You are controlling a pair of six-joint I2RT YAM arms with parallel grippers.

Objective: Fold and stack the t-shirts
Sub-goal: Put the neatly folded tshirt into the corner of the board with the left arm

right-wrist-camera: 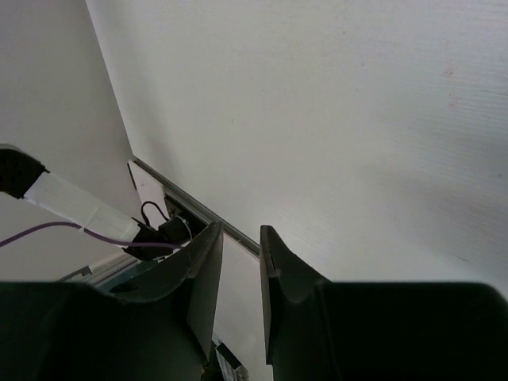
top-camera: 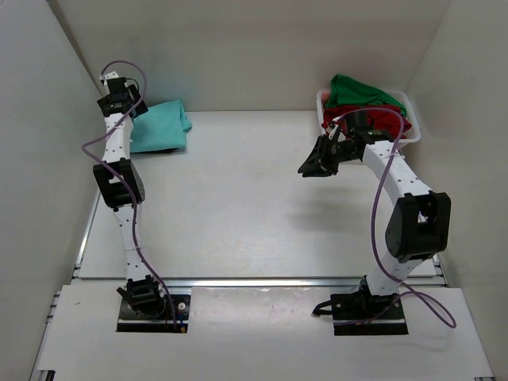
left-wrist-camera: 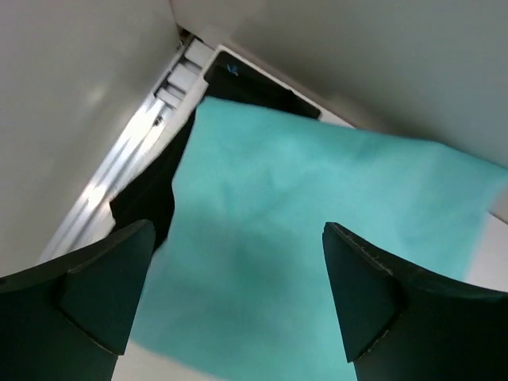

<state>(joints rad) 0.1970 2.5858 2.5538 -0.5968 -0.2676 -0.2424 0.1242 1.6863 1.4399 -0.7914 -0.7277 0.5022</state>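
The teal t-shirt (top-camera: 159, 125) lies folded at the back left of the table. In the left wrist view the teal shirt (left-wrist-camera: 317, 206) rests on a black t-shirt (left-wrist-camera: 147, 202) that shows along its edge. My left gripper (top-camera: 119, 97) hangs over this stack, open and empty (left-wrist-camera: 234, 278). The green t-shirt (top-camera: 357, 89) and the red t-shirt (top-camera: 349, 116) lie bunched in the white basket (top-camera: 413, 119). My right gripper (top-camera: 311, 165) hovers over bare table left of the basket. Its jaws (right-wrist-camera: 240, 230) are nearly shut, with a narrow gap and nothing between them.
White walls close in the table on the left, back and right. The stack sits near the back left corner, by a metal rail (left-wrist-camera: 119, 171) at the wall's foot. The arm bases (top-camera: 151, 305) stand at the near edge.
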